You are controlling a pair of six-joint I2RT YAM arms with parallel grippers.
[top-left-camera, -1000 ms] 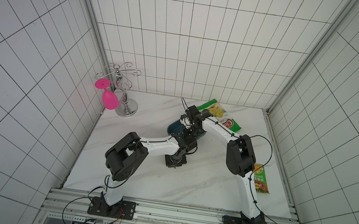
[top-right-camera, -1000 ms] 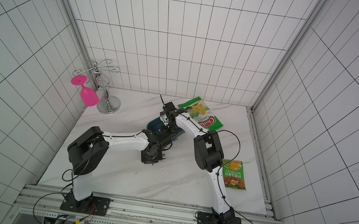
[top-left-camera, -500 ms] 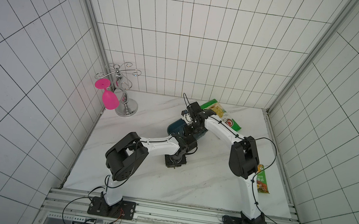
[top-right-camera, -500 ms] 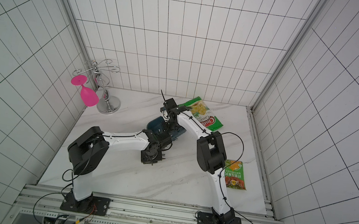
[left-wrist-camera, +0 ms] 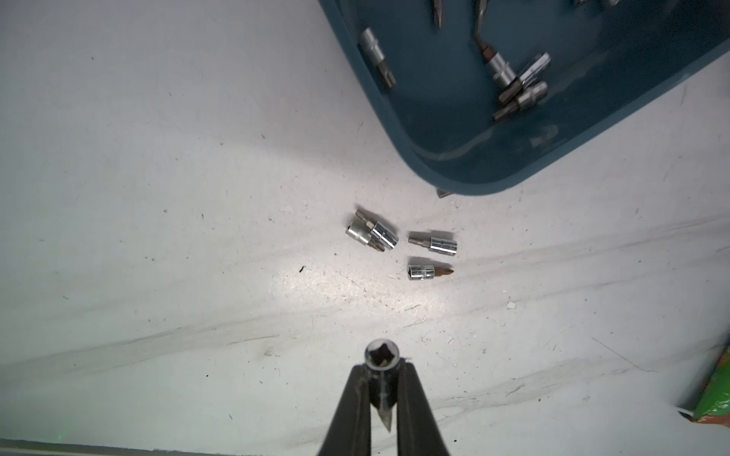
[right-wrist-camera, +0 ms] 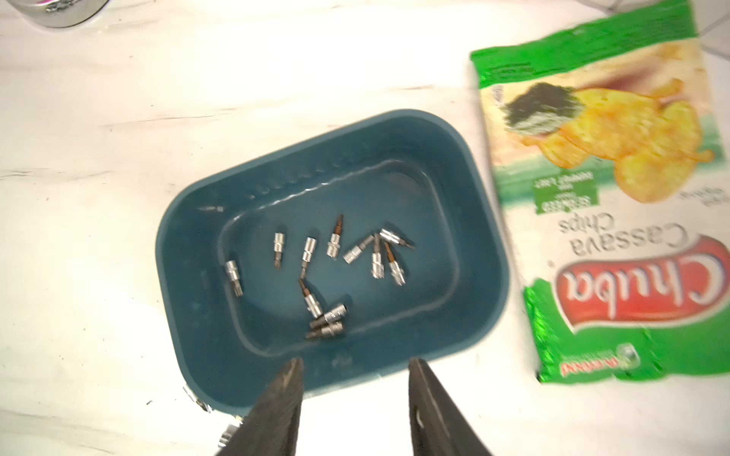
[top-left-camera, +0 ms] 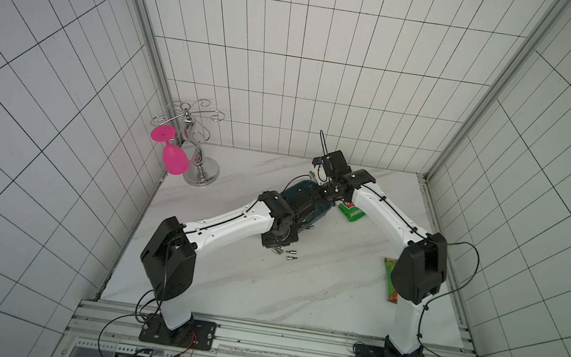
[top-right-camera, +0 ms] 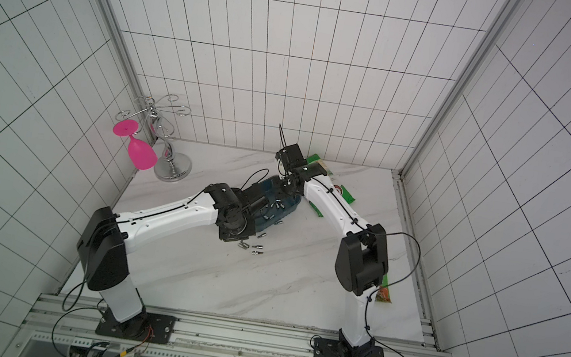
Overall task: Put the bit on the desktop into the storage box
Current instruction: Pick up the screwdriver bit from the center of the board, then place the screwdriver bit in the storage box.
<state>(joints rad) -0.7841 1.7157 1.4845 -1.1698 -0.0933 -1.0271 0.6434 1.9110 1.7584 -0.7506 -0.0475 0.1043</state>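
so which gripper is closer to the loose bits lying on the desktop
Left. The left gripper, shut on a bit, is right beside the loose bits; the right gripper stands open at the storage box, farther off.

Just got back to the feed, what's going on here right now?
The left tool is shut on one bit over the desktop, short of the storage box. The right tool is open and empty, hanging over the box's near rim. About a dozen stored bits already lie inside, and six loose bits lie on the desktop just outside it.
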